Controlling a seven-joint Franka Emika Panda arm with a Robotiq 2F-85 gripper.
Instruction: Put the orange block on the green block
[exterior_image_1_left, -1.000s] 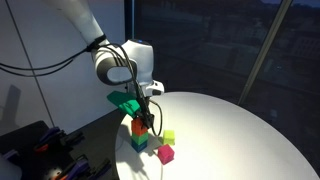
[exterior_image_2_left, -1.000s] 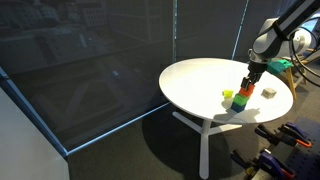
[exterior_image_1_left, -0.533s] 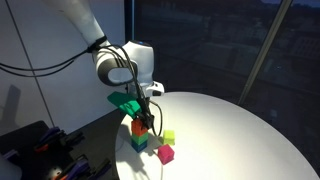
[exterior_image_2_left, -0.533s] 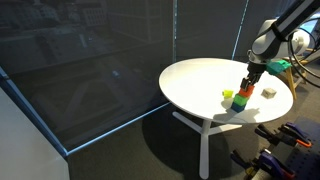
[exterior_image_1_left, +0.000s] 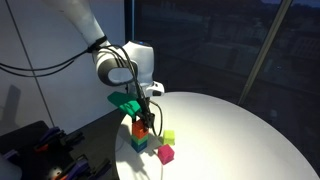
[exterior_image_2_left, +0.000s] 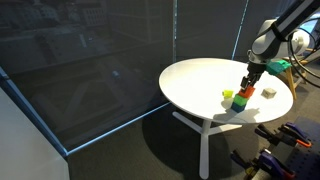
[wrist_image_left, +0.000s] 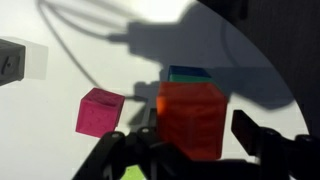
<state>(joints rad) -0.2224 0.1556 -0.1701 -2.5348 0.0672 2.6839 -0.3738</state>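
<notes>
Four blocks showed plainly to us in the wrist view, all on the round white table (wrist_image_left: 55, 145). At far left lay a pale grey block (wrist_image_left: 22, 58), partly cut off by the frame edge. Next came the magenta cube (wrist_image_left: 100, 110), apart from the stack. To its right, the orange block (wrist_image_left: 190, 118) sat squarely on top of the green block (wrist_image_left: 188, 72), of which we saw only a thin green and teal edge. The gripper (wrist_image_left: 188, 140) straddled the orange block with its fingers (wrist_image_left: 255, 130) apart. We saw bare table between the right-hand finger and the block. The other side was too dark for us to tell whether it touched. In an exterior view a yellow-green cube (exterior_image_1_left: 168, 136) sat near the stack, to its right.
</notes>
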